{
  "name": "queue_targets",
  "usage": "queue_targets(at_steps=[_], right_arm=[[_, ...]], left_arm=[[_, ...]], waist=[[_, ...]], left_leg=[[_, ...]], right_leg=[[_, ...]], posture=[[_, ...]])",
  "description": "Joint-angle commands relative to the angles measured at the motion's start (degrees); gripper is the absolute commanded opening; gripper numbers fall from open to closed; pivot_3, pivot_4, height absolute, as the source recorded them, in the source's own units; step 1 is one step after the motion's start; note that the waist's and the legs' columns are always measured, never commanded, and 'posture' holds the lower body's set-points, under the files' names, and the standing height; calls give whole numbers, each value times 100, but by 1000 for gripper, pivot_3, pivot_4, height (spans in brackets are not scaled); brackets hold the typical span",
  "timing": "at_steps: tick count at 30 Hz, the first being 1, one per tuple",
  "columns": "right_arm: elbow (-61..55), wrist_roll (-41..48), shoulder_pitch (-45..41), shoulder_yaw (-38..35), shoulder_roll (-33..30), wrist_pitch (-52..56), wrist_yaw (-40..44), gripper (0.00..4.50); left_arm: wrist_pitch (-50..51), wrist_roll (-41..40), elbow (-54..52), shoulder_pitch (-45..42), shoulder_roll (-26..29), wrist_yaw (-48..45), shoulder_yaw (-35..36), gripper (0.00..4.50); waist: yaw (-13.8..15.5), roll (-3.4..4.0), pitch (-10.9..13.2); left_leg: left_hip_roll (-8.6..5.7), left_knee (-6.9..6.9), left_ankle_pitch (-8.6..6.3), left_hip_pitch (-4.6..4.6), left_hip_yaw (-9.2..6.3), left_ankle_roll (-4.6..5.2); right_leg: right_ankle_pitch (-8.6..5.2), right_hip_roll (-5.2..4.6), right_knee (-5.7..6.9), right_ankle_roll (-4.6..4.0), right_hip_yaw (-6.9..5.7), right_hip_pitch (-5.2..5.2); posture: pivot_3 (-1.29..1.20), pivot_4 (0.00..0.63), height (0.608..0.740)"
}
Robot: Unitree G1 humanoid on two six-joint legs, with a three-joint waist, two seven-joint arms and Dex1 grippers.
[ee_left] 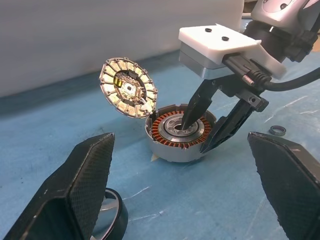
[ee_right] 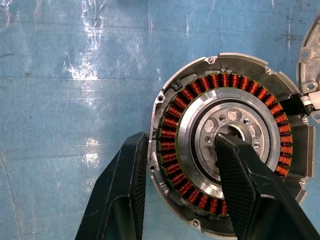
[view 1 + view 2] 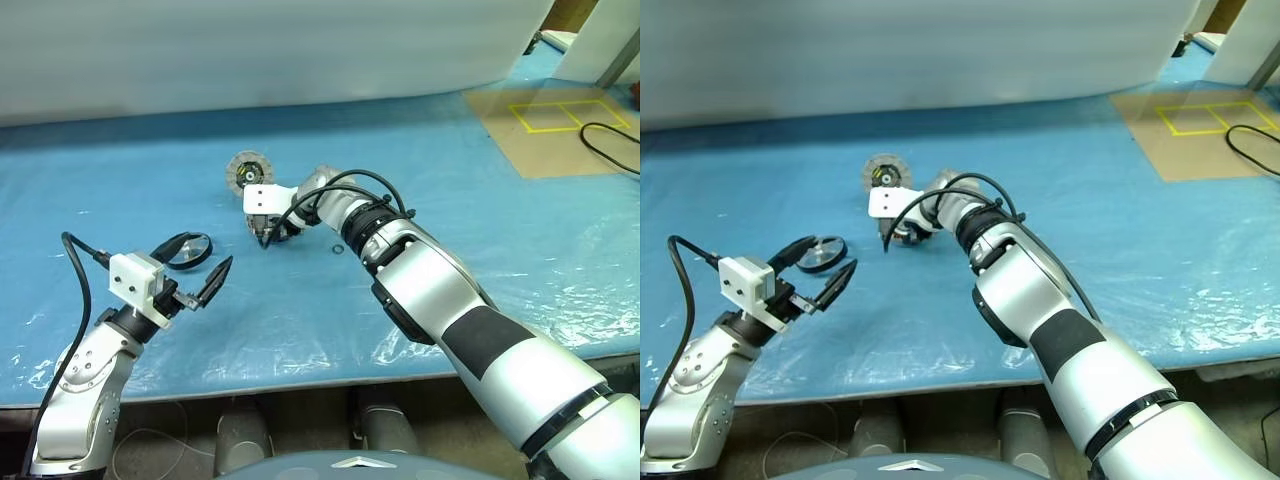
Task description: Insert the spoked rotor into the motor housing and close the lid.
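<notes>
Left gripper (image 1: pixel 180 195) sits closest, fingers spread wide and empty, with a dark ring (image 3: pixel 188 250), maybe the spoked rotor, on the desk (image 3: pixel 480 180) right beside it. Right gripper (image 2: pixel 177 190) has its fingers part-open, straddling the motor housing (image 2: pixel 227 150) wall, one finger down by the hub, nothing clearly gripped. The lid (image 1: pixel 128 89) stands tilted up at the housing's 10 o'clock. Risk: squeezing could scrape the copper windings or drag the housing. The left wrist view shows the raised lid; the right wrist view mostly crops it.
</notes>
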Motion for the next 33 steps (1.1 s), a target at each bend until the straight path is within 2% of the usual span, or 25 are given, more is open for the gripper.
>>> queue_targets(at_steps=[1, 6, 12, 19, 27, 29, 33], right_arm=[[26, -146, -31, 112, -68, -48, -68, 1708], [-31, -144, -12, 174, -74, -245, 142, 1708], [-199, 59, 39, 119, -13, -191, 1024, 1708], [-619, 74, 268, 275, -52, -71, 2054, 1708], [-1573, 64, 1114, 670, -202, 315, 3093, 1708], [-1876, 91, 1365, 750, -219, 474, 3238, 1708], [-1992, 42, 1567, 811, -217, 458, 2978, 1708]], left_arm=[[-38, -54, -199, -22, 63, -15, 117, 4500], [-39, -103, -140, -38, 121, -89, 182, 4500], [-135, -153, 33, 43, 246, -241, 461, 4500], [-257, -100, 262, -4, 208, -379, 442, 4500], [-373, -80, 456, -64, 184, -478, 416, 4500], [-379, -76, 473, -68, 176, -490, 410, 4500], [-388, -62, 497, -76, 167, -510, 380, 4500]], waist=[[2, 1, 1], [1, 2, 1], [-4, 2, 1], [-7, 1, 1], [-8, -3, -9], [-13, -4, -20], [-41, -2, -37]], left_leg=[[0, 0, 0, 1, 0, 0], [0, 7, -6, 0, 0, 9], [4, 16, -7, -4, 0, 11], [10, 13, -7, -6, 0, 14], [12, 15, -8, 6, 0, 15], [11, 13, -8, 10, 0, 14], [12, -1, -9, 41, 12, 13]], right_leg=[[0, 0, 1, 0, 0, 0], [0, 0, 2, 0, 1, 0], [0, 1, 3, 0, 4, -2], [-1, 2, 2, -2, -1, -4], [-1, 2, 5, -2, 0, 7], [-2, 2, 4, -3, 0, 19], [-4, 3, 4, -5, 11, 46]], posture=[[0, 150, 740], [0, 150, 740], [0, 150, 740], [0, 150, 740], [0, 150, 740], [0, 150, 740], [0, 150, 740]])
